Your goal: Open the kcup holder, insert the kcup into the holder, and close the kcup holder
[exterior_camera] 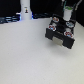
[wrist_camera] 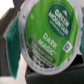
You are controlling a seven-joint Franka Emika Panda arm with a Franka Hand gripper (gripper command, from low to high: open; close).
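The gripper (exterior_camera: 66,11) is closed on the kcup (wrist_camera: 49,35), a round pod with glossy green foil top and pale rim, held above the black boxy kcup holder (exterior_camera: 61,34) on the white table (exterior_camera: 25,55).

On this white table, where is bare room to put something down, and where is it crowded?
The white table is bare across the near side and toward the exterior view's left, from the kcup holder to the front edge. It is crowded at the far side: the hand hangs over the holder, gripping the kcup, and a white column stands at the back.
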